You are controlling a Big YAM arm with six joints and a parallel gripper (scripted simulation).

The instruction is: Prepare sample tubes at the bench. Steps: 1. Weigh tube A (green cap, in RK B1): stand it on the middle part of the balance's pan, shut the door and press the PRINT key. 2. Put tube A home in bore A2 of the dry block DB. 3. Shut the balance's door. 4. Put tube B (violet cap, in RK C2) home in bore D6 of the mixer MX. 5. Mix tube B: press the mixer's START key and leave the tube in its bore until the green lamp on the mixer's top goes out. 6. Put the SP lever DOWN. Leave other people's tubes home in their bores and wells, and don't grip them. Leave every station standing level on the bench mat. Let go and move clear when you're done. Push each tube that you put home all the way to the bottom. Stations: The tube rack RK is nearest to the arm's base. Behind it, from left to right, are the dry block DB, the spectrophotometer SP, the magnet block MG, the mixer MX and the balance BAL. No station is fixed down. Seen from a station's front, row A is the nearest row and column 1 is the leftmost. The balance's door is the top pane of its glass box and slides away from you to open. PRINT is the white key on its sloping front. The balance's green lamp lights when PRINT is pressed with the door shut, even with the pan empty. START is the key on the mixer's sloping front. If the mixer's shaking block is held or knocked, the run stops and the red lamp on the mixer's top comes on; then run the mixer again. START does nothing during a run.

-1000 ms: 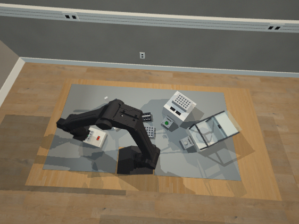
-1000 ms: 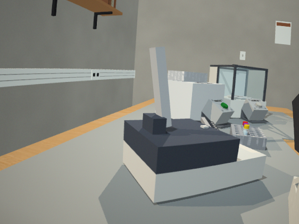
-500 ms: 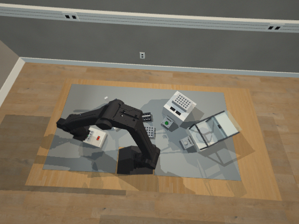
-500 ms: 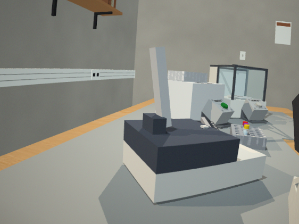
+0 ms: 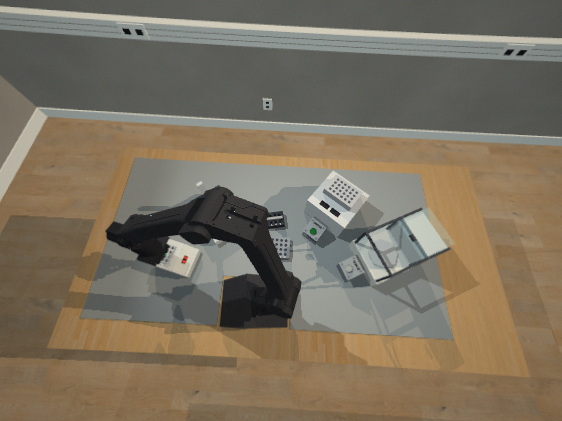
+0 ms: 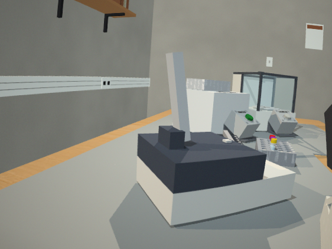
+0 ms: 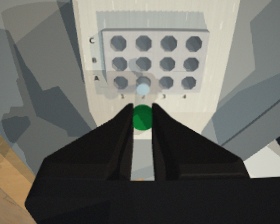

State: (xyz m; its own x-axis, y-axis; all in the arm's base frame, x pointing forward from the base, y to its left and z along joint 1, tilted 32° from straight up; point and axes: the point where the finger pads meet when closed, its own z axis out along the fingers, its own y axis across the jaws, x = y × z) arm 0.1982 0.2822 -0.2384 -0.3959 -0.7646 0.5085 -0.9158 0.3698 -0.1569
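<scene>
In the wrist view my gripper [image 7: 142, 112] is shut on tube A [image 7: 143, 120], gripping it at its green cap. The tube's pale lower end shows at bore A2 of the dry block [image 7: 112, 74] [image 5: 192, 266]; how deep it sits, I cannot tell. The other bores look empty. A reddish-pink cap and a yellow one show in the rack [image 6: 276, 157] [image 5: 283, 248]. The mixer [image 5: 314, 202] [image 6: 201, 113] shows no lit lamp; its green START key [image 5: 313, 231] [image 6: 249, 117] faces forward. The balance [image 5: 372, 271] has its door pane [image 5: 434, 231] slid back.
A dark-topped station [image 6: 212, 154], apparently the spectrophotometer, has a tall grey bar [image 6: 178, 95] standing up. The arm [image 5: 225, 216] hides most of it in the top view. The magnet block [image 5: 276, 219] stands behind the rack. The balance's PRINT key [image 5: 349, 268] is on its front.
</scene>
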